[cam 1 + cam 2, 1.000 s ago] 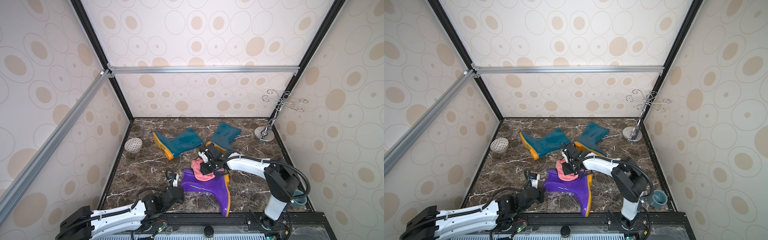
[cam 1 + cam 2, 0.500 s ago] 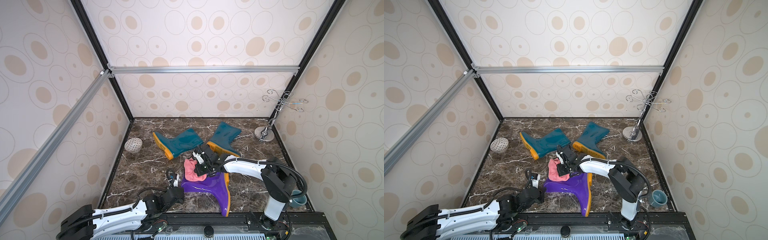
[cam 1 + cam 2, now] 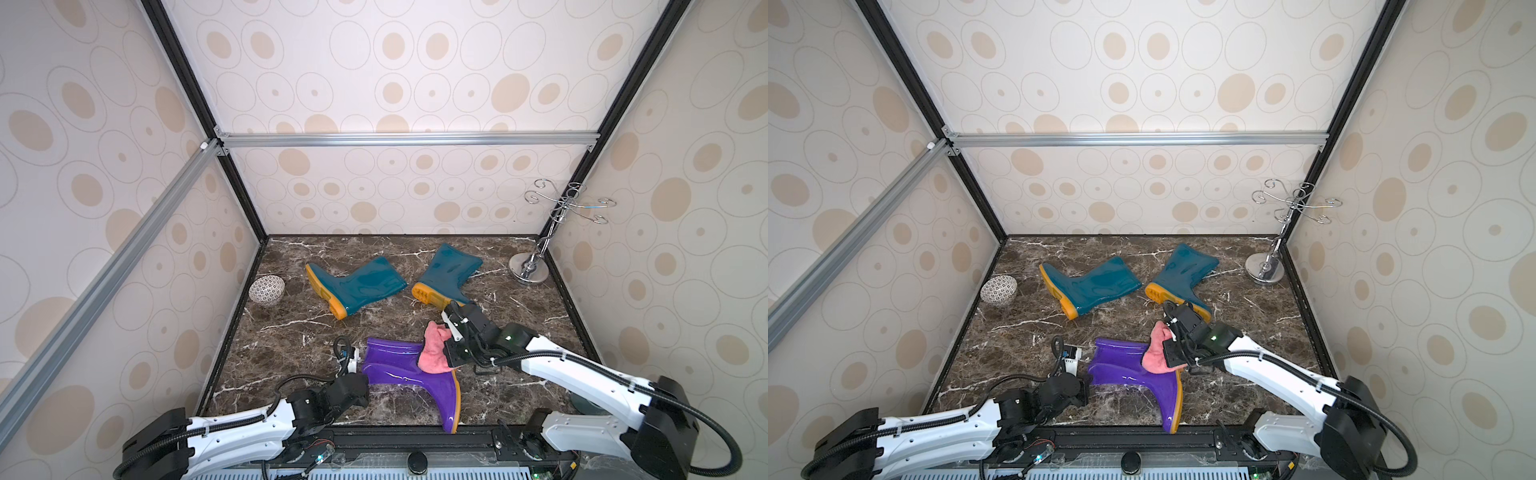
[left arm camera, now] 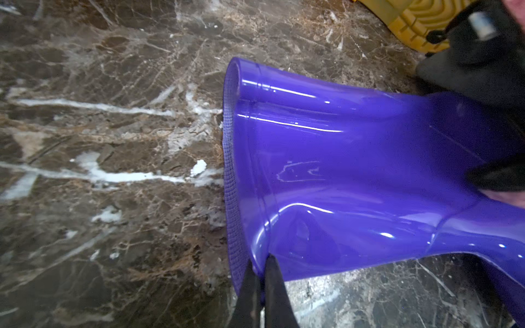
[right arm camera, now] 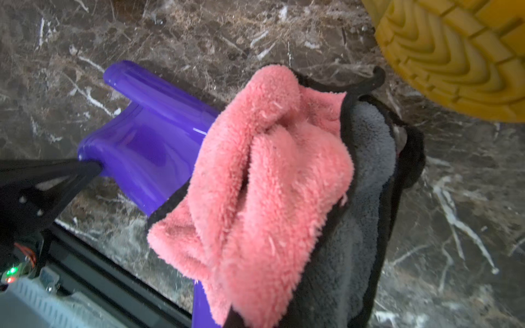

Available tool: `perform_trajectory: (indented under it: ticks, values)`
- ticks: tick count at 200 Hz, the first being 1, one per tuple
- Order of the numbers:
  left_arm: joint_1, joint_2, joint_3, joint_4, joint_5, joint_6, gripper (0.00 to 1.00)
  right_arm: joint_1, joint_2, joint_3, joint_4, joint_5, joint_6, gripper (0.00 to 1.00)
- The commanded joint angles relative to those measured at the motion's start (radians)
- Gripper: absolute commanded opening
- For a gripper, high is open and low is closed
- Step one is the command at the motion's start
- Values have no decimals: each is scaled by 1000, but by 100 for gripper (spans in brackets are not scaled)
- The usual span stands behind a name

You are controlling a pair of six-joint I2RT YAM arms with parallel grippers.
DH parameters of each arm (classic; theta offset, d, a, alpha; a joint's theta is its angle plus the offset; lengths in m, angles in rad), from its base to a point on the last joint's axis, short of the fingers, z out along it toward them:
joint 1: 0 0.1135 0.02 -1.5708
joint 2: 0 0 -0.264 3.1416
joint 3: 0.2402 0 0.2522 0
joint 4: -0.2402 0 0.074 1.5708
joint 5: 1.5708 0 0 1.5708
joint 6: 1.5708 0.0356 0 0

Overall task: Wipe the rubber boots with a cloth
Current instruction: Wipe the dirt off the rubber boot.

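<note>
L gripper (image 4: 260, 265): jaws pinched tight on the top rim of the purple boot (image 4: 355, 176), shaft wall betw the two fingers. Nothing else in the grip.
R gripper (image 3: 445, 345): clamped on the cloth (image 5: 270, 184); fingertips mostly buried in it.
cloth: wadded, pink side out, dk grey side + black edge behind. In both top views it lies against the purple boot's ankle zone.
purple boot: on its side, front-centre of the marble top (image 3: 291, 332). Shaft mouth twd L arm, orange sole twd R side, toe at the front edge.
teal boot 1 (image 3: 361, 286): on its side, back-centre, sole twd the bowl (image 3: 267, 289).
teal boot 2 (image 3: 451, 270): on its side, just behind R gripper; yellow tread fills a corner of R wrist view.
stand (image 3: 530, 270): chrome, hooked arms, back R corner, well apart from the boots.
</note>
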Motion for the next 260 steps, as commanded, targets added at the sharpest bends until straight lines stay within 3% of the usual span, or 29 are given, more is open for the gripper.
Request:
perform_trajectory:
  ticks: [1,39,76,92,115,140,185,213,231,260]
  values:
    - [11,14,42,9,-38,25,0,85,-21,-33,-160,1,45,0]
    - [11,10,50,-4,-41,29,0,273,-44,-38,-190,29,188,0]
    - [13,-7,51,-19,-47,34,0,337,-132,-146,-116,-2,302,0]
    - [14,-1,55,-20,-50,40,0,337,-125,-186,-105,69,302,0]
    - [16,19,61,-15,-45,43,0,310,-44,-152,-101,174,229,0]
    - [16,29,61,-11,-38,39,0,214,56,-91,-41,194,147,0]
    - [17,23,66,-28,-43,37,0,1,192,-42,141,129,27,0]
    - [16,8,67,-41,-47,36,0,-42,293,41,93,110,-28,0]
    - [16,-1,62,-39,-50,31,0,-36,262,30,72,68,-25,0]
    - [16,1,60,-22,-46,30,0,41,80,-83,40,-16,45,0]
